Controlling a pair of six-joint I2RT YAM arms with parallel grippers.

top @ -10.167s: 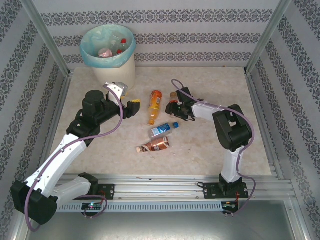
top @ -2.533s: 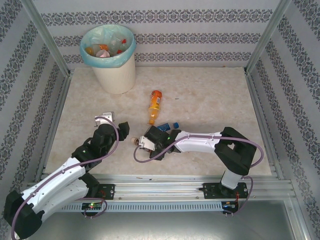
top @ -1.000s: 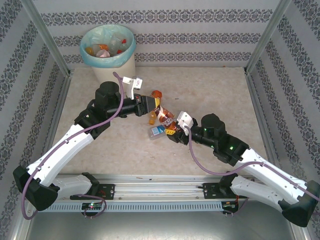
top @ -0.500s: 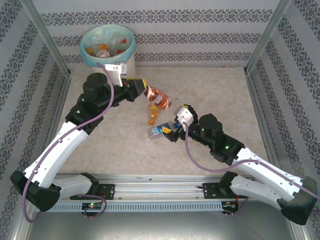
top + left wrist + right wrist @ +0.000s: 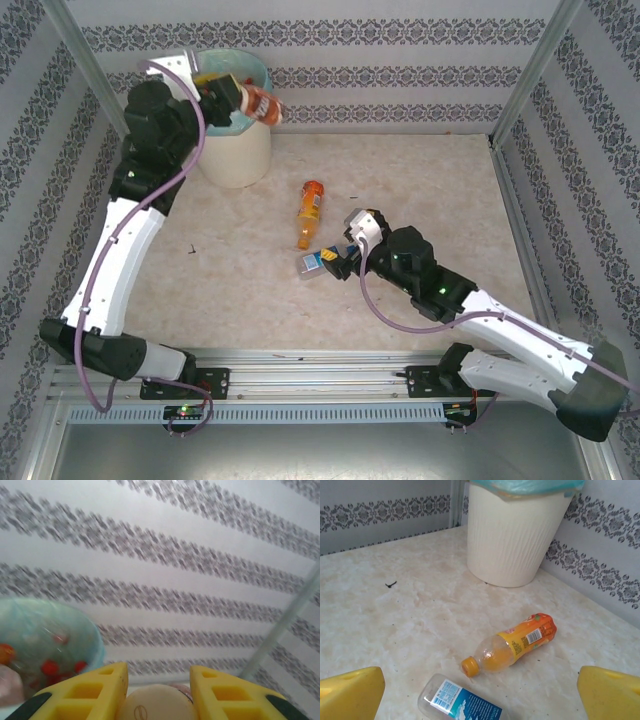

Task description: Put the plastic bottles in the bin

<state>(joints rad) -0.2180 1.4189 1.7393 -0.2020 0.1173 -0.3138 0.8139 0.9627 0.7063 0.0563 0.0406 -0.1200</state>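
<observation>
As overhead shows bottle point(image 5: 262, 105) at bin point(image 5: 235, 160), wrist shows left jaws clamping.

Quick count: one round cream-white bin with a turquoise bag liner point(image 5: 238, 155). Three plastic bottles outside it, one of each kind: one orange plastic bottle point(image 5: 310, 212), one clear plastic bottle with a blue label point(image 5: 318, 262), and one brownish plastic bottle point(image 5: 262, 105). Inside the bin there are a few red blobs point(image 5: 50, 667), way too blurry for a real count. Two white robot arms, the left arm point(image 5: 130, 250) and the right arm point(image 5: 480, 320). A few tiny dark specks point(image 5: 390, 584).
</observation>
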